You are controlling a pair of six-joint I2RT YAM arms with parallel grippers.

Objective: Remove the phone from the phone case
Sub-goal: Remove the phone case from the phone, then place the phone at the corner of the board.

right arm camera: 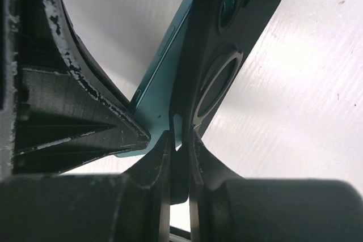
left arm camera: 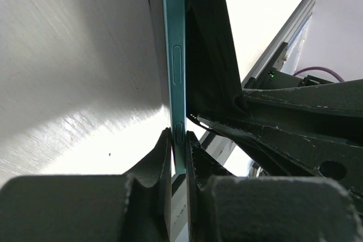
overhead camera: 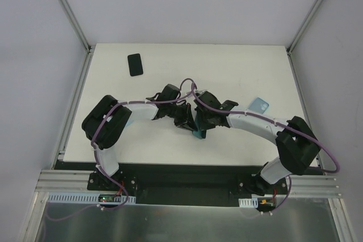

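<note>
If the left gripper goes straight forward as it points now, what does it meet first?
The teal phone: the left gripper is shut on its edge, and it runs straight ahead.
</note>
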